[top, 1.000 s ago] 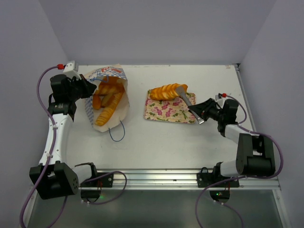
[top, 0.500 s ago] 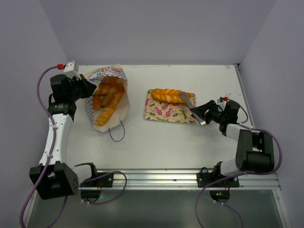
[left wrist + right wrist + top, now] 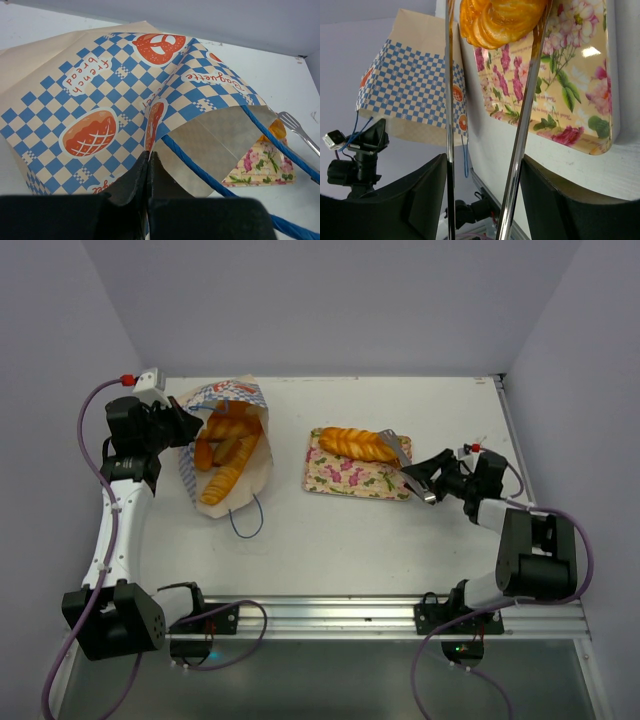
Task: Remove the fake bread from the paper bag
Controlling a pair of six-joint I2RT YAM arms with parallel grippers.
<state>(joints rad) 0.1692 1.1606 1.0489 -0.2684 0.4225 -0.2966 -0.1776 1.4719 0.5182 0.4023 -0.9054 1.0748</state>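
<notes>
Tongs (image 3: 522,125) in right hand (image 3: 426,478) parted around loaf (image 3: 358,443), left hand (image 3: 148,162) pinching paper bag (image 3: 90,100)

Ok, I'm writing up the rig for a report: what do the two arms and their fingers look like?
Both arms, left arm and right arm, have white links between black joints, on black bases. A lilac cable loops along each. Each wrist carries a small pale box with a red cap. The fingers are black.
</notes>
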